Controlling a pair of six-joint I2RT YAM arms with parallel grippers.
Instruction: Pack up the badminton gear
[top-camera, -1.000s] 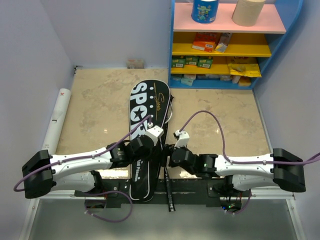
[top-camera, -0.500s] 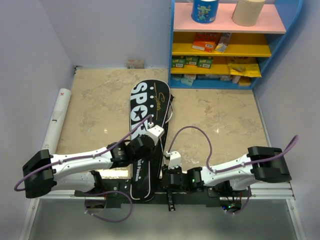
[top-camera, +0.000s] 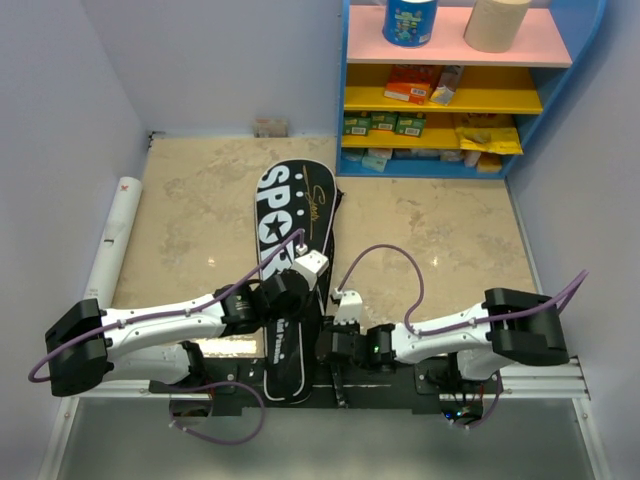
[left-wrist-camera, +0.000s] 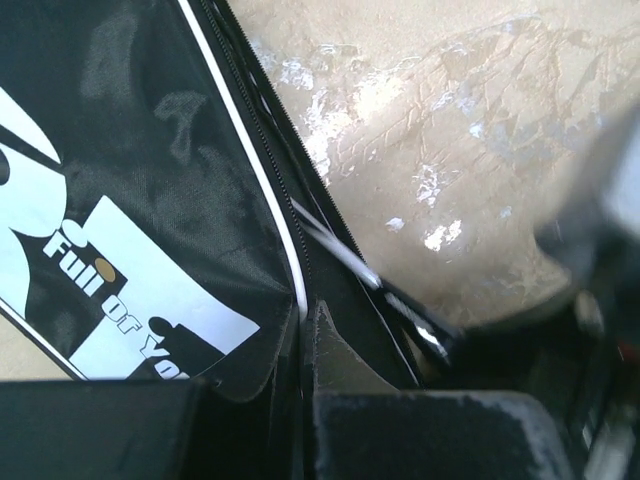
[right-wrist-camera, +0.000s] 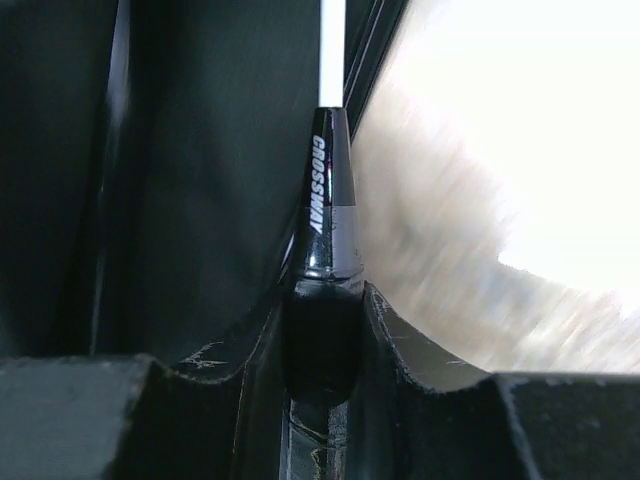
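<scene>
- Bag (top-camera: 290, 215) is lying lengthwise down the middle of the table (top-camera: 440, 240), with its narrow end toward the arms.
- Left claw (left-wrist-camera: 303, 332) is pinching the bag's zippered edge with its fingers closed on the fabric, probably to hold the opening apart.
- Right claw (right-wrist-camera: 325, 312) is gripping a racket (right-wrist-camera: 326, 215) by its black handle, with the shaft running along that edge, likely ready to slide it inside.
- Tube (top-camera: 113, 235) is lying along the table's left side, well apart from the bag and not yet packed.

"crossway" on racket (right-wrist-camera: 325, 200), "spo" on bag (top-camera: 290, 215)
</scene>
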